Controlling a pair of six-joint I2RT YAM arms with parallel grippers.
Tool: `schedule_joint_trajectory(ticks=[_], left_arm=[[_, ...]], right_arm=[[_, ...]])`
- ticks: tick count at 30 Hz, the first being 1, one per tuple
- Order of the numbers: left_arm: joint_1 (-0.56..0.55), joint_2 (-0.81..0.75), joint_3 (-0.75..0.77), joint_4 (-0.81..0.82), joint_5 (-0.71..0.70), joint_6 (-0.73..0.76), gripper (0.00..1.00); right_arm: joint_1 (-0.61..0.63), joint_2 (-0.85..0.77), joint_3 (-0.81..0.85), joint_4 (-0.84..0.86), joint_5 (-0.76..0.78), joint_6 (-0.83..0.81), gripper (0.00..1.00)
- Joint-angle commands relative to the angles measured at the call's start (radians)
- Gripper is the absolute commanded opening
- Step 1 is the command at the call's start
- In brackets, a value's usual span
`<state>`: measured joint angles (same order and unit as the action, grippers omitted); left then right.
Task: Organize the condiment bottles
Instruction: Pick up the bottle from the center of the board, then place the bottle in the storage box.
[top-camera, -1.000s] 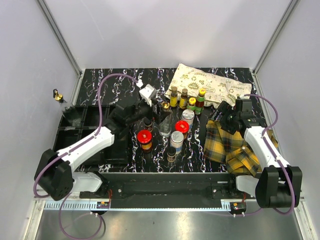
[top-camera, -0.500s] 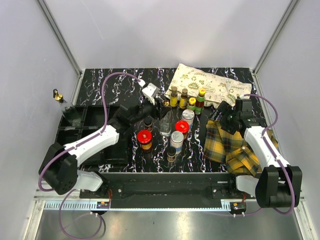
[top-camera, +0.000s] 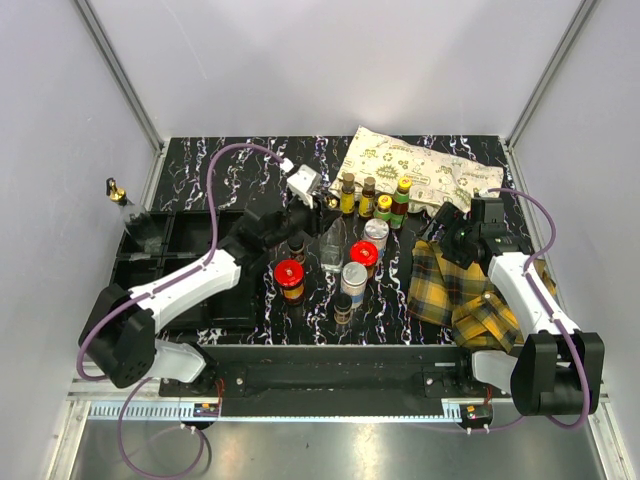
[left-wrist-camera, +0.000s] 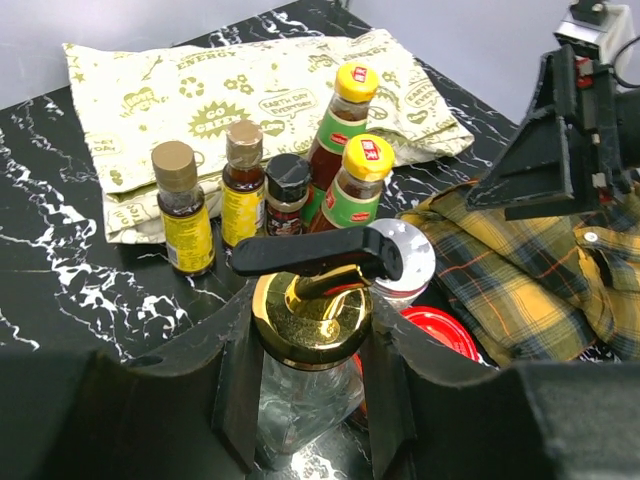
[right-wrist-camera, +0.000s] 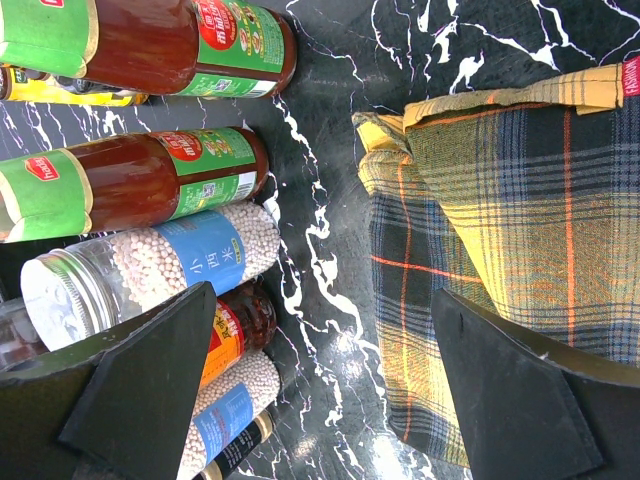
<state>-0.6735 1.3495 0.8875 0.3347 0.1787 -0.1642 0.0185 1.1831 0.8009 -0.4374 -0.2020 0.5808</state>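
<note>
Two arms out, one bottle in the clamp

And the left gripper (left-wrist-camera: 312, 305) is right on it: both fingers (left-wrist-camera: 238, 385) are pressed against the sides of the gold cap, clamped on the gold-capped clear bottle (left-wrist-camera: 305, 400). Its black pour spout (left-wrist-camera: 318, 255) pokes out sideways above the jaws. That bottle stands upright in the thick of the cluster, well to the left of the plaid cloth (top-camera: 465, 285). Its base is hidden from the left wrist camera, so lifted or planted, I cannot tell.

Over at the cloth's far-left corner hangs the right gripper (right-wrist-camera: 320, 293). Its jaws are spread wide with nothing between them, just the cloth's left edge and the black marble table (right-wrist-camera: 330, 240) underneath.

Between the held bottle and the cloth, a silver-lidded shaker (top-camera: 376, 232) and a red-lidded jar (top-camera: 364, 252) stand just beside each other. A second shaker (top-camera: 353, 280) is a touch nearer the arms. A second red jar (top-camera: 289, 275) sits farther from the cloth than the held bottle does.

Now the back row, left of the cloth's far end. Two yellow-capped sauce bottles (left-wrist-camera: 345, 125), a small dark bottle (left-wrist-camera: 287, 200) and two brown-capped yellow-label bottles (left-wrist-camera: 180, 215) stand shoulder to shoulder.

A printed bag (top-camera: 410, 165) lies flat beyond the cloth's far edge. The black compartment tray (top-camera: 180, 235) sits way left of the cloth, past every bottle.
</note>
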Motion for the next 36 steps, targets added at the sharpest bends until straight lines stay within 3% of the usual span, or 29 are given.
schedule_joint_trajectory(ticks=[1, 13, 29, 36], left_arm=[[-0.009, 0.004, 0.108, 0.0, -0.099, 0.028, 0.0], [-0.012, 0.007, 0.369, -0.16, -0.261, 0.052, 0.0], [0.018, -0.076, 0.617, -0.474, -0.672, 0.109, 0.0], [0.195, -0.151, 0.564, -0.589, -0.639, -0.015, 0.0]], right_arm=[[-0.003, -0.027, -0.002, 0.029, -0.007, -0.007, 0.99], [-0.003, -0.063, -0.026, 0.034, 0.015, -0.002, 1.0], [-0.003, -0.042, -0.026, 0.037, 0.004, -0.002, 1.0], [-0.003, -0.046, -0.035, 0.048, 0.012, 0.007, 1.0]])
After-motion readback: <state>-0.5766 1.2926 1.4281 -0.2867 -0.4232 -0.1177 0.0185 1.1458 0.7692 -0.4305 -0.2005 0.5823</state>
